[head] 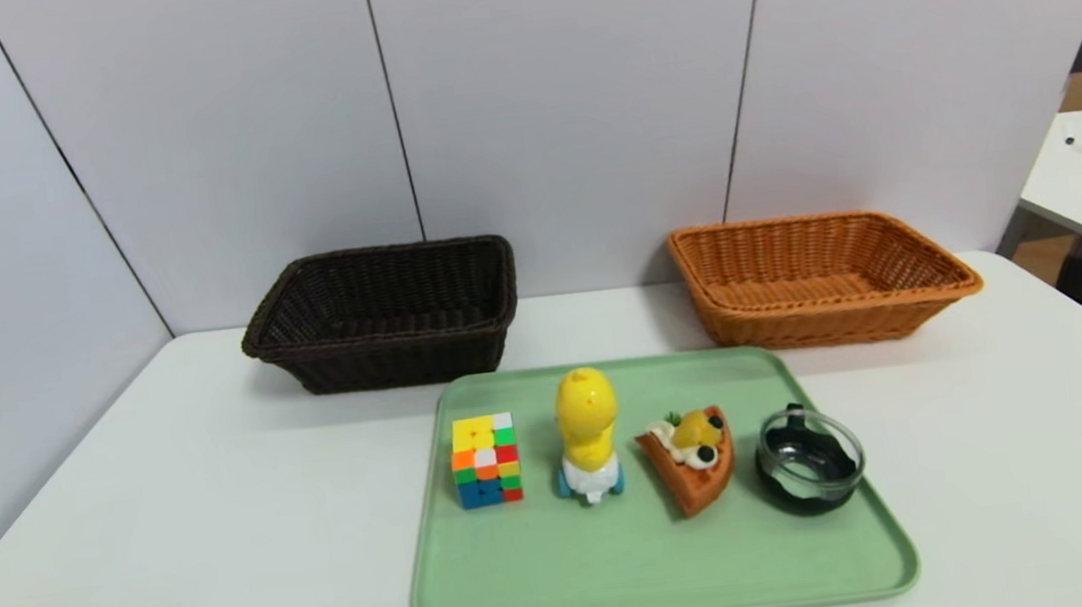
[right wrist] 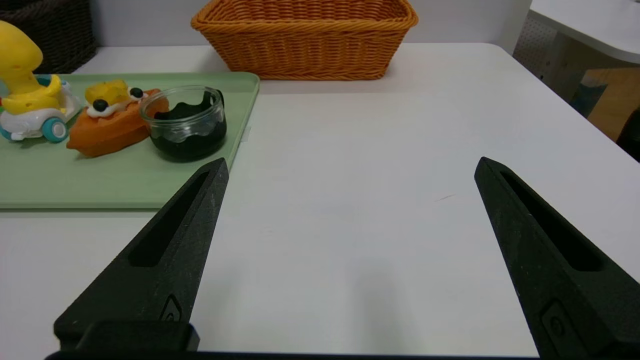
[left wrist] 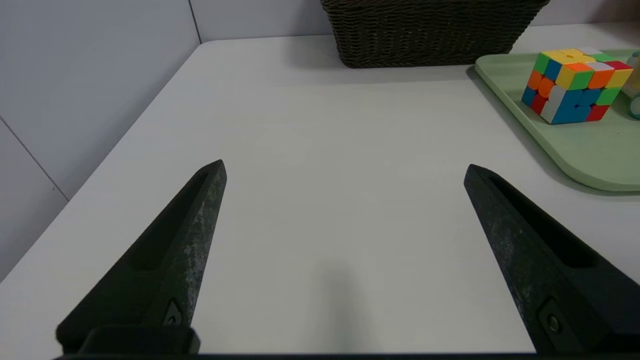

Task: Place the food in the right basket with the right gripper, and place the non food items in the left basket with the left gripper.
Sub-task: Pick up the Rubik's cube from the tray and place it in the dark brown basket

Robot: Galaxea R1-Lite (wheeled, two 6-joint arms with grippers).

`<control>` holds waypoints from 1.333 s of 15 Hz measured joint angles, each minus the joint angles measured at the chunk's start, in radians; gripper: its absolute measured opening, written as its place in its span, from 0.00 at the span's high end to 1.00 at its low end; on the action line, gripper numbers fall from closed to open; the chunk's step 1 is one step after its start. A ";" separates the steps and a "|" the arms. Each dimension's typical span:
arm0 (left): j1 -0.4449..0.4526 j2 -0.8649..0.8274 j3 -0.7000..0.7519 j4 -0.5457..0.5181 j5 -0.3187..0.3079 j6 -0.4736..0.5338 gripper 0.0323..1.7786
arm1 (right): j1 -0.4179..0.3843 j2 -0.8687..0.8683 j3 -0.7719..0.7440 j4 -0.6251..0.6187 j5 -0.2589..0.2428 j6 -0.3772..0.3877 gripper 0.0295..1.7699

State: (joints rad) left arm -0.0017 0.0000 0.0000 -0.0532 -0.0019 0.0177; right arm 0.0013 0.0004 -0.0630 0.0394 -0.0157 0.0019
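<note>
The left tool [left wrist: 345, 167] and right tool [right wrist: 352, 162] hung wide apart-jawed over the worktop [head: 224, 538]. Beyond them, the puzzle cube [head: 486, 460], yellow duck toy [head: 588, 434], waffle wedge [head: 690, 459] and glass bowl [head: 809, 461] sat on the green tray [head: 665, 577], before the dark basket [head: 391, 354] and orange basket [head: 824, 314].

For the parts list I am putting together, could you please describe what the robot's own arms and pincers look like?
The left pincer and right pincer match: two black, wedge-shaped fingers each, tapering to blunt points, with a long recess and a small triangular mark near the base. The left's inner faces show greyish scuffs. The arms themselves are out of view.
</note>
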 joint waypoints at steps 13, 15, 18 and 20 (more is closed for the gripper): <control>0.000 0.497 -0.486 0.279 -0.043 -0.073 0.05 | 0.021 0.620 -0.419 0.147 0.047 0.137 0.04; 0.000 0.648 -0.581 0.278 -0.045 -0.073 0.05 | 0.021 0.750 -0.508 0.195 0.053 0.141 0.04; 0.000 0.842 -0.694 0.273 -0.053 -0.073 0.05 | 0.021 0.890 -0.593 0.222 0.057 0.138 0.04; 0.001 0.915 -0.729 0.271 -0.060 -0.074 0.05 | 0.022 0.946 -0.612 0.212 0.084 0.134 0.04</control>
State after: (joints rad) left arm -0.0009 0.9149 -0.7287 0.2183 -0.0619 -0.0562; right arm 0.0230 0.9462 -0.6749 0.2511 0.0683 0.1360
